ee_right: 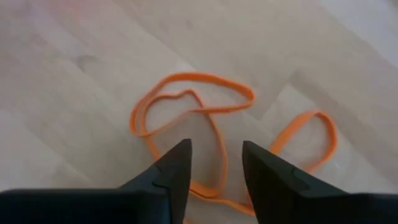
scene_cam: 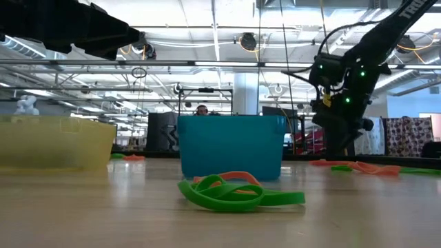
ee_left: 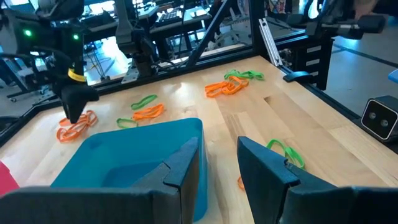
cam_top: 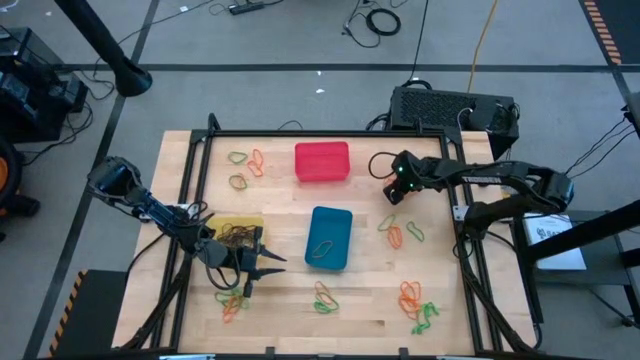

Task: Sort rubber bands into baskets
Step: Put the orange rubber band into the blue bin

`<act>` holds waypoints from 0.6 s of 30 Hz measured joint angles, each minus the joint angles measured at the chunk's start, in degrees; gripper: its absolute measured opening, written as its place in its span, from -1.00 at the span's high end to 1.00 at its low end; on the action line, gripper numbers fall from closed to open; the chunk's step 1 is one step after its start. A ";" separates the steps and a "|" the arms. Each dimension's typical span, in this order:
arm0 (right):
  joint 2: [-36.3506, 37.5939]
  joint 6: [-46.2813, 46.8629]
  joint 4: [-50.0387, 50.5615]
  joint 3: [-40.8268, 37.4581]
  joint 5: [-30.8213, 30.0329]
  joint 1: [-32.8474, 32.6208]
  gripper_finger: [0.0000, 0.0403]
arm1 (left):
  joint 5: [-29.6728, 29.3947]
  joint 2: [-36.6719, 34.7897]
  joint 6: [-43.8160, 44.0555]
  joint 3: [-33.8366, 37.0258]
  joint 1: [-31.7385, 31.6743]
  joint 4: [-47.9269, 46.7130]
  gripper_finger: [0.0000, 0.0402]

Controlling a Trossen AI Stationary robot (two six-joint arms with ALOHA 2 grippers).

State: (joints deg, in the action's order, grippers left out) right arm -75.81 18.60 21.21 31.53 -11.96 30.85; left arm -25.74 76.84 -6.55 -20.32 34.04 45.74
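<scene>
My right gripper (ee_right: 214, 160) is open and points steeply down over a tangle of orange rubber bands (ee_right: 193, 106) that lies flat on the wooden table, right of the blue basket (cam_top: 328, 238). One strand (ee_right: 217, 149) runs between its fingers. The left wrist view shows that gripper (ee_left: 73, 115) just above the same bands (ee_left: 78, 127). The red basket (cam_top: 322, 162) stands at the far middle. The yellow basket (cam_top: 245, 220) at the left holds dark bands. My left gripper (ee_left: 217, 158) waits open and nearly level by the blue basket's near left corner (ee_left: 186, 134), with nothing between its fingers. My right gripper comes at the orange bands from above, slanting down, one finger (ee_right: 177, 168) on each side of a strand. I cannot tell whether the fingertips touch the band or the table. The bands lie slack and flat on the wood.
More orange and green bands lie at the far left (cam_top: 245, 165), near left (cam_top: 232, 300), near middle (cam_top: 325, 298) and near right (cam_top: 418, 308). A green one (cam_top: 413, 232) lies by the right gripper. Black frame rails (cam_top: 200, 170) border the table.
</scene>
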 joint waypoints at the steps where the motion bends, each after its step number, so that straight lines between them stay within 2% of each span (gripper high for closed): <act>1: -0.48 -0.47 -0.50 -0.33 0.06 0.20 0.30 | 0.00 0.00 0.00 0.00 0.00 0.00 0.41; 5: -2.69 -1.01 -2.11 -1.82 0.17 1.41 0.25 | 0.00 0.00 0.00 0.00 0.00 0.00 0.41; 8: -3.65 -2.30 -2.69 -2.11 0.60 2.05 0.30 | 0.00 0.00 -0.04 0.00 0.00 -0.02 0.41; 11: -3.47 -3.57 -2.96 -2.15 0.91 2.10 0.48 | -0.02 0.00 -0.17 0.00 0.02 0.00 0.41; 15: -2.27 -4.95 -2.84 -2.20 0.38 2.14 0.89 | -0.02 0.00 -0.17 0.00 0.02 -0.02 0.41; 18: -0.39 -5.79 -1.61 -2.00 -0.77 2.24 0.95 | -0.02 0.00 -0.17 0.00 0.04 -0.01 0.41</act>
State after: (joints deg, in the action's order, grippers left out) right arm -76.19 12.80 19.60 29.53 -12.73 33.09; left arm -25.76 76.84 -6.72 -20.32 34.09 45.72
